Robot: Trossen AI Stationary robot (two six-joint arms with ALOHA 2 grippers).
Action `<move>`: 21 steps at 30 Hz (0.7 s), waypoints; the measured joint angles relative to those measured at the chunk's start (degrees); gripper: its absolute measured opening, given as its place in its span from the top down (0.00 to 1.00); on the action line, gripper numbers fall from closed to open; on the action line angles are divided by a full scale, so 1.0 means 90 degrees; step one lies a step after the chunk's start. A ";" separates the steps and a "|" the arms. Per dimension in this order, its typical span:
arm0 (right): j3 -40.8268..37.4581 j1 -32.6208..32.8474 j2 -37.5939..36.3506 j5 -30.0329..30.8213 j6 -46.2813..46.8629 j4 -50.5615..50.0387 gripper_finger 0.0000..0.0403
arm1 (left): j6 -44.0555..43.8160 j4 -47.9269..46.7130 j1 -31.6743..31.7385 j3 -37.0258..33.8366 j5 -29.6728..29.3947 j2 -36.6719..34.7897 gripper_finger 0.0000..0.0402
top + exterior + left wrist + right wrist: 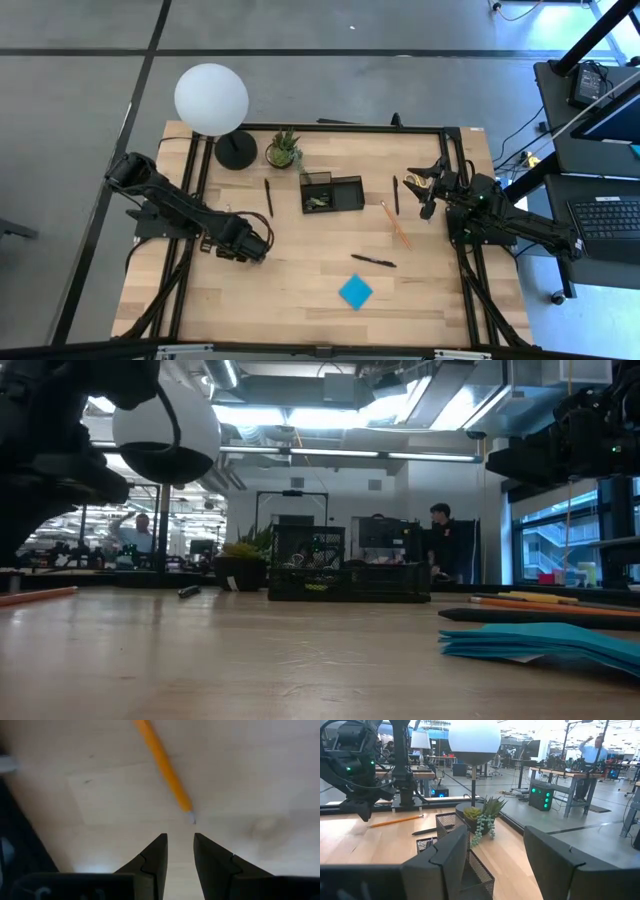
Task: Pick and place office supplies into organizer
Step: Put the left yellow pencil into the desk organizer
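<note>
Left gripper (179, 851) hangs low over the table, jaws at a narrow gap and empty; an orange pencil (164, 765) lies just ahead of the fingertips, its tip nearly in line with the gap. Risk, as I judge it: the pencil runs slantwise to the jaws, so closing from here could nip only the tip and roll or flick it away, and with the gap this narrow the fingers could land on top of it. Right gripper (492, 865) is half open, empty, directly above the organizer (333, 191), whose mesh wall shows between and below its fingers. The potted plant (484, 817) and lamp (212, 98) stand just beyond, crowding any drop. Loose on the table in the high view: black pens (373, 261), another pencil (395, 224), blue sticky-note pad (355, 291), all well apart from either jaw.
</note>
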 joint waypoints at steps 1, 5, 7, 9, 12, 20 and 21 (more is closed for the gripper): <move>-0.0001 0.0000 0.0000 0.0000 -0.0002 0.0000 0.50 | 0.0222 0.0090 0.0019 -0.0021 -0.0004 0.0000 0.78; 0.0000 0.0000 -0.0002 0.0000 -0.0007 0.0002 0.50 | 0.0423 0.0253 0.0104 -0.0032 -0.0025 0.0000 0.77; -0.0001 0.0000 -0.0002 0.0000 -0.0009 0.0005 0.50 | 0.0503 0.0335 0.0111 -0.0032 -0.0027 0.0000 0.76; -0.0001 0.0001 -0.0001 0.0000 -0.0012 0.0005 0.50 | 0.0667 0.0357 0.0112 -0.0032 -0.0025 0.0000 0.74; -0.0001 0.0001 -0.0001 0.0000 -0.0009 0.0005 0.50 | 0.0500 0.0355 0.0109 -0.0032 -0.0027 0.0000 0.70; -0.0001 0.0002 0.0001 0.0000 -0.0005 0.0005 0.50 | -0.0611 -0.0042 0.0140 -0.0032 -0.0242 0.0000 0.61; 0.0001 0.0002 0.0000 0.0000 -0.0005 0.0005 0.50 | -0.0799 -0.0045 0.0142 -0.0032 -0.0264 0.0000 0.60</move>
